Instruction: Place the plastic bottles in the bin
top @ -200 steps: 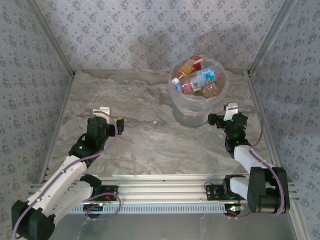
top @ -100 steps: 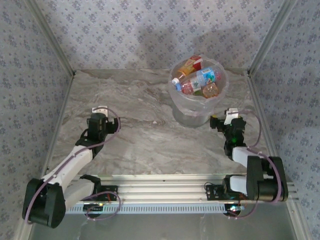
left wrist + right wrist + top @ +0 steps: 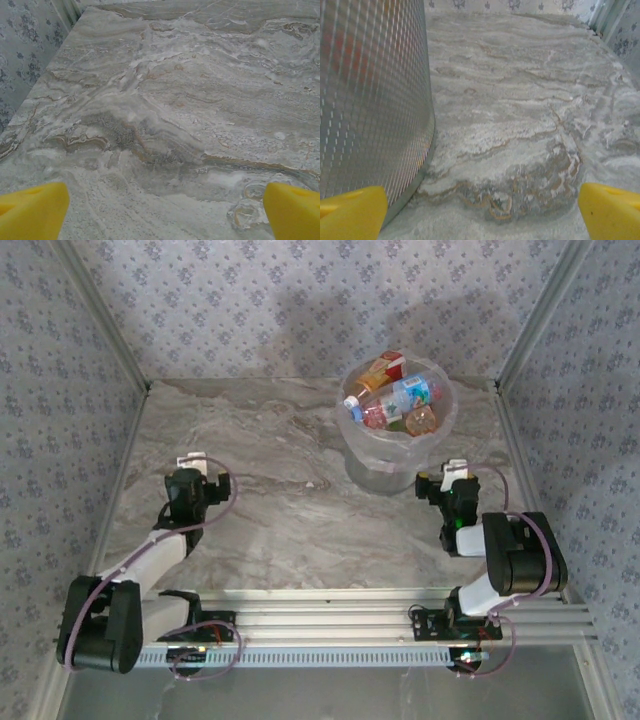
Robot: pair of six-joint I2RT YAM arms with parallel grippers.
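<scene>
Plastic bottles point(image 3: 400, 398) piled in bin point(image 3: 352, 435); left gripper point(image 3: 207, 472) and right gripper point(image 3: 440, 476) both spread wide, empty.

The table point(image 3: 280, 520) has a grey marble-patterned top, with pale streaks and brownish veins running across it (the left wrist view shows this veining close up). Patterned wall panels point(image 3: 60, 390) stand along its left, far and right sides, and an aluminium rail point(image 3: 330, 625) runs along its near edge. The bin point(image 3: 385, 472), a round translucent whitish bucket, stands upright directly on the far right part of the top. In the right wrist view its gridded wall meets the marble at the left.
</scene>
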